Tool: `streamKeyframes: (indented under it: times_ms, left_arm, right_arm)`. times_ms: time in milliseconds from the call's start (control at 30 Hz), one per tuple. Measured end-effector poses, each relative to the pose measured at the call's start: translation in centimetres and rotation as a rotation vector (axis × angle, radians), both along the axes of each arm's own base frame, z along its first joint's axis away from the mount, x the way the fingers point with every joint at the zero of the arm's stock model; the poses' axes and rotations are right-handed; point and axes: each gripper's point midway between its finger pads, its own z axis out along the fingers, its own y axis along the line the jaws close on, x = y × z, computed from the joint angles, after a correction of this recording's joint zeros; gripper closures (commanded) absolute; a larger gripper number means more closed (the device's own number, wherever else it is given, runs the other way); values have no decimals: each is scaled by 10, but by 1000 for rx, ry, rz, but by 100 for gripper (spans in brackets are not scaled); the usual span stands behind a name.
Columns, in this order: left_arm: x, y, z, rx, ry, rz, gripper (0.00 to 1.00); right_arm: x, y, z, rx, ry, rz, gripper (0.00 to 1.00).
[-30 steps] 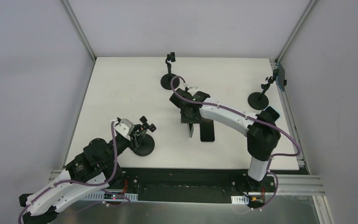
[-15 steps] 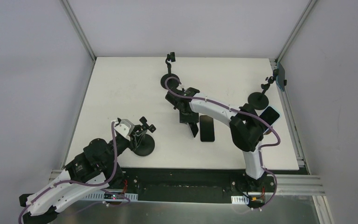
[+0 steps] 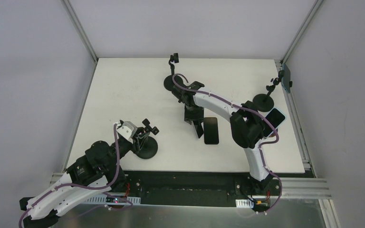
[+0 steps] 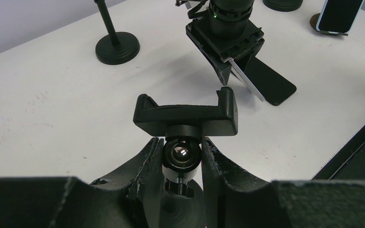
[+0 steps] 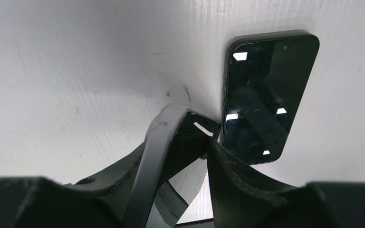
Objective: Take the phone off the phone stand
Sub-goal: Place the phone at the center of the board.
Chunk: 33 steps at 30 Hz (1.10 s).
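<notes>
- The phone [image 3: 211, 130] is held tilted in the right gripper, just right of centre in the top view. It is well apart from the phone stand [image 3: 147, 145] at lower left (so it is already out of the holder).
- The cradle [image 4: 185, 114] of that stand is sitting empty in the middle of the left wrist view, its two end hooks gripping nothing.
- The left gripper [image 4: 183, 151] is clamping the ball joint [image 4: 182, 156] just under the cradle, one finger on each side. It is sitting exactly where it sat a second ago (it looks to be bracing the stand).
- The right gripper [image 3: 197, 129] is the part that is changing. Over the last second its arm has been folding, the elbow swinging in from the right of the top view towards the centre. The wrist is sliding up the frame towards the bare stand [image 3: 173, 78] at upper centre.
- The phone is moving with that gripper. It is staying between the fingers, which reads as carried, not released.
- In the right wrist view the fingers [image 5: 233, 175] are standing partly apart at lower centre. The phone is between them; another phone is lying just beside them at upper right.
- The removal is looking nearly finished; what seems left is for the right gripper to lay the phone down and let go.
</notes>
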Motion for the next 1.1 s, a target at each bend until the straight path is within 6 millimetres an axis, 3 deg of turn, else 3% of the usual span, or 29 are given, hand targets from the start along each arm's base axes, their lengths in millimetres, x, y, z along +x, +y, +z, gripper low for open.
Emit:
streamKeyframes:
  times_ms: [200, 400, 500, 600, 800, 1100]
  left_arm:
    - [0, -1, -1, 5, 3, 0, 100]
    - [0, -1, -1, 6, 4, 0, 100]
    - [0, -1, -1, 6, 4, 0, 100]
    - [0, -1, -1, 6, 4, 0, 100]
    - [1, -1, -2, 7, 6, 0, 100]
    - [0, -1, -2, 5, 9, -1, 100]
  right_arm:
    - [6, -3, -2, 38, 60, -45, 100]
    - [16, -8, -7, 73, 125, -97, 94]
    - [21, -11, -18, 88, 165, -122, 88]
    - [23, -5, -43, 107, 217, -134, 82]
    - [24, 4, -43, 159, 248, -136, 74]
    - [22, 5, -44, 168, 259, -137, 43]
